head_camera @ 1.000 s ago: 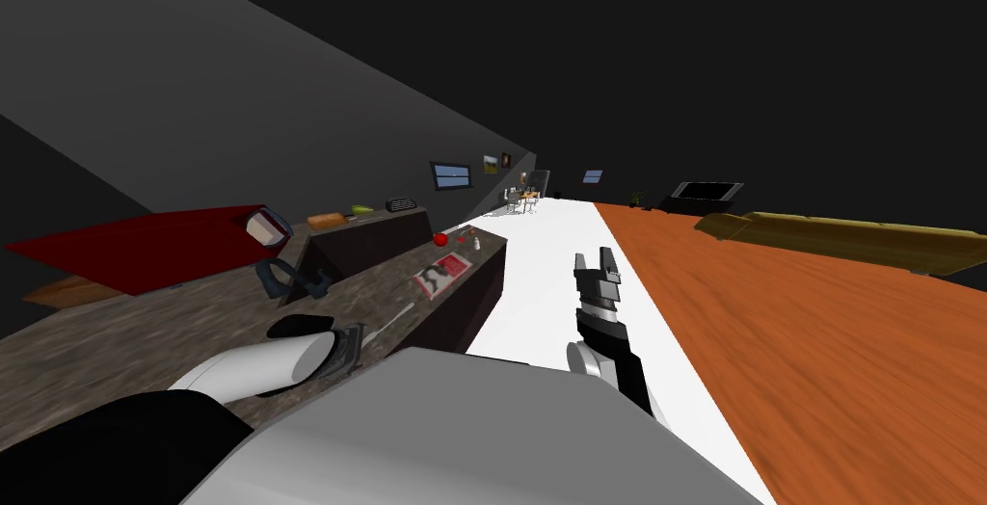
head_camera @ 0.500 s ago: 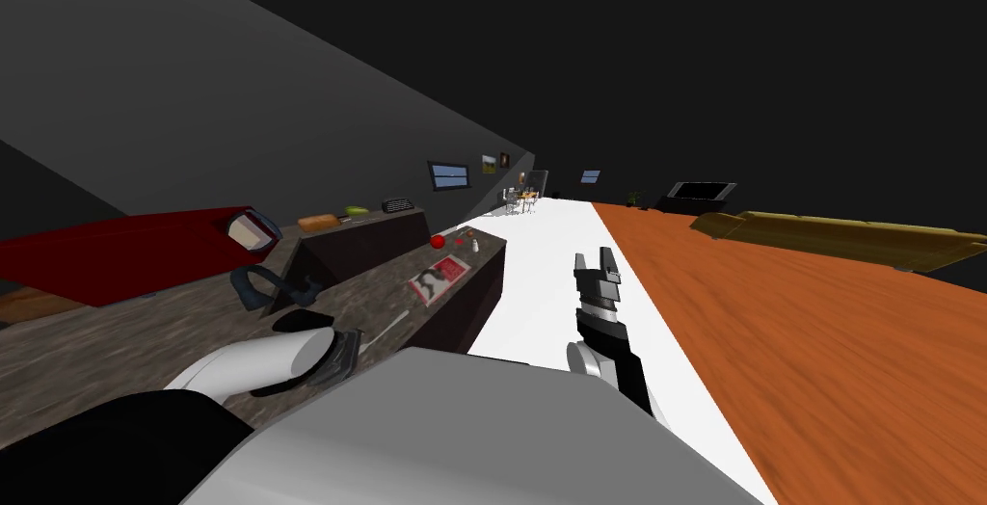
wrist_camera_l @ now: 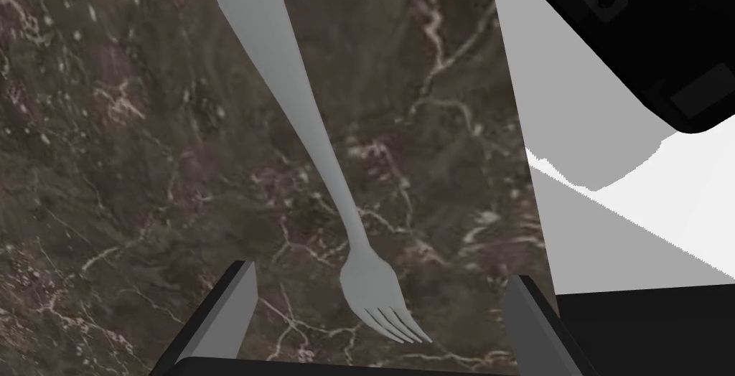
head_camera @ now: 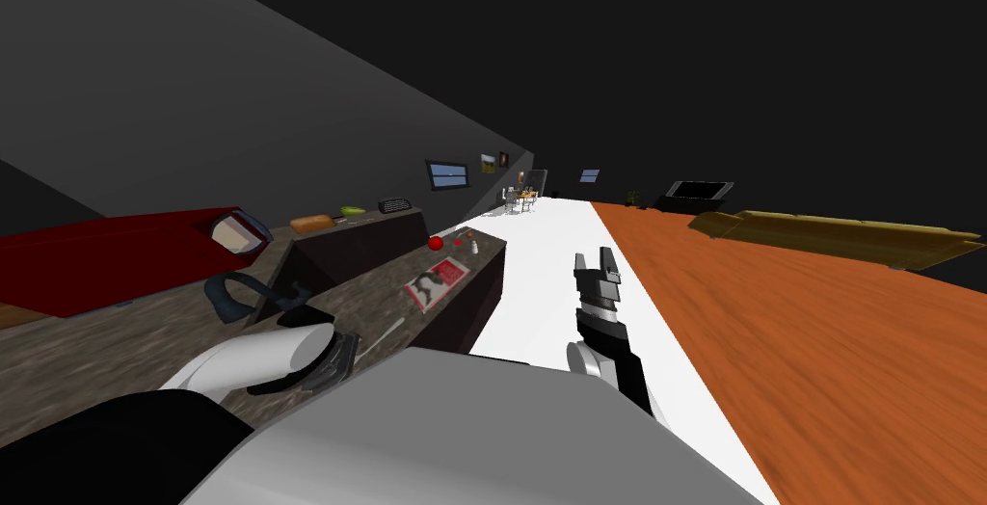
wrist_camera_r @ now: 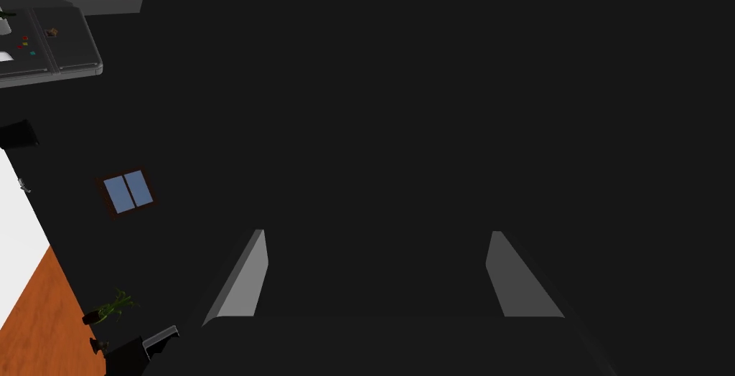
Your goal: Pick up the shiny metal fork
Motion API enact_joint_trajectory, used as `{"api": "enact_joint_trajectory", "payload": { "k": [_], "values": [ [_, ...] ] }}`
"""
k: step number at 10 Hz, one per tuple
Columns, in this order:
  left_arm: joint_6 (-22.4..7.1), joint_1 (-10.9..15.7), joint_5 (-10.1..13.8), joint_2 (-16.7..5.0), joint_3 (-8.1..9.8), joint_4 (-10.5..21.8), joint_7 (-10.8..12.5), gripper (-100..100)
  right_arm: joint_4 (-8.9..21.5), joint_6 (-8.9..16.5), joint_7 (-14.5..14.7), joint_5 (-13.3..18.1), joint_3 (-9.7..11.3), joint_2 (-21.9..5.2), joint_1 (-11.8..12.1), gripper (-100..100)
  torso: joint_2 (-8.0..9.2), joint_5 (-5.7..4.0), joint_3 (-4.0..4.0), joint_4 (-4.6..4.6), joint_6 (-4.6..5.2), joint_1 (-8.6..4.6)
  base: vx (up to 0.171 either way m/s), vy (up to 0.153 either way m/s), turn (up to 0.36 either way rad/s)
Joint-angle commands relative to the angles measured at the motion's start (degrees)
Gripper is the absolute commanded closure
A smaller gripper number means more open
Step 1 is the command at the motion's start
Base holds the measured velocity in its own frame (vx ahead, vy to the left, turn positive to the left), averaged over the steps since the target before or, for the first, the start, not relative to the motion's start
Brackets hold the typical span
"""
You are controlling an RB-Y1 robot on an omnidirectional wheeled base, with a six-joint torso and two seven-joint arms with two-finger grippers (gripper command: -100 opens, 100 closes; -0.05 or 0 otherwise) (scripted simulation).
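A plain grey fork (wrist_camera_l: 323,149) lies flat on the dark veined stone counter (wrist_camera_l: 129,178). Its tines sit between my left gripper's (wrist_camera_l: 384,303) open fingers, close to the gripper's body, and its handle runs straight away from the hand. The head view shows the fork (head_camera: 387,328) as a thin pale line just ahead of my left hand (head_camera: 333,359), close to the counter's front edge. My right gripper (head_camera: 598,273) is held out over the white floor strip, off the counter, open with nothing in it (wrist_camera_r: 380,275).
Further along the counter lie a red-and-white magazine (head_camera: 439,282), a red apple (head_camera: 437,241) and a dark blue ring-shaped object (head_camera: 236,292). The counter's edge (wrist_camera_l: 520,106) runs close beside the fork, with white floor beyond. An olive sofa (head_camera: 839,234) stands across the orange floor.
The head view has swung a little, so the counter's objects sit further left and lower. My left hand has edged slightly toward the counter's near end. The right arm has not moved.
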State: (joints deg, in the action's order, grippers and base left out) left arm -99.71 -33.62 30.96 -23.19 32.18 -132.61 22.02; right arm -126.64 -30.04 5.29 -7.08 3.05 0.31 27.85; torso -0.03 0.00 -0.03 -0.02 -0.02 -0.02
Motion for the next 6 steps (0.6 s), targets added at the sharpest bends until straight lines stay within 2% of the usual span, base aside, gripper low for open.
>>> {"api": "enact_joint_trajectory", "payload": {
  "k": [1,2,6],
  "values": [
    [0.00,0.00,0.00,0.00,0.00,0.00,0.00,0,0.00,0.00,0.00,0.00,0.00,0.00,0.00,0,0.00,0.00,0.00,0.00,0.00,0.00,0.000,0.000,0.000],
    [1.27,0.82,-0.76,-0.03,-0.49,2.19,-0.21,-100,0.00,0.00,0.00,0.00,0.00,0.00,0.00,0,0.04,0.00,0.02,0.01,0.00,0.00,-0.020,-0.007,-0.063],
    [3.77,2.47,-2.26,-0.10,-1.46,6.56,-0.61,-100,0.00,0.00,0.00,0.00,0.00,0.00,-0.01,0,0.20,0.00,0.12,0.05,0.00,-0.01,-0.036,-0.007,-0.047]
  ]
}}
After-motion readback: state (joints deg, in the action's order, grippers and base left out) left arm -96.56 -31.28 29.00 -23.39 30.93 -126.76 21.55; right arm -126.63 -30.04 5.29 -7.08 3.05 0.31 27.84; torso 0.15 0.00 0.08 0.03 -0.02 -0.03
